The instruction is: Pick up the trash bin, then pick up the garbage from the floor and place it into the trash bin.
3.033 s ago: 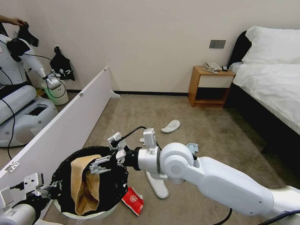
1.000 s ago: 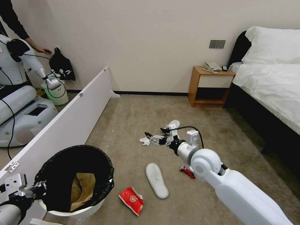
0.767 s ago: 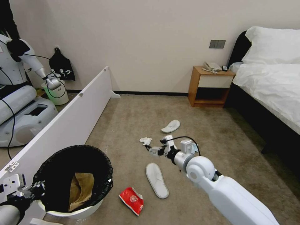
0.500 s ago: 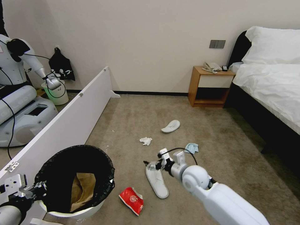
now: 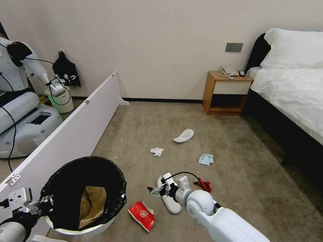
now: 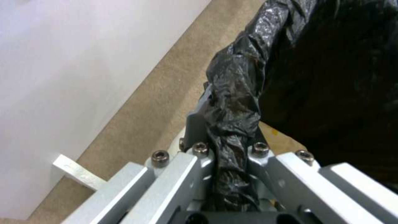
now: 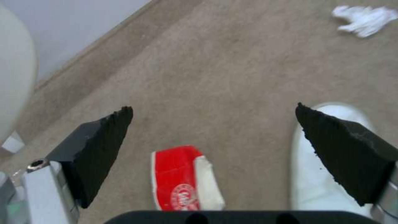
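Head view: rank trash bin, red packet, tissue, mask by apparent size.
1. trash bin, by far the largest, though nearest the camera.
2. red packet.
3. mask and tissue look alike; both lie farther off, so I won't rank them.

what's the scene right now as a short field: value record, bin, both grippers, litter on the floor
trash bin: white bin with black liner, a brown paper bag inside
left gripper: fingers shut on the liner-covered rim
right gripper: open and empty, low over the carpet between the red snack packet and the near slipper
floor litter: far slipper, white tissue, light-blue mask, crushed red can
surroundings: white panel beside the bin, nightstand and bed beyond
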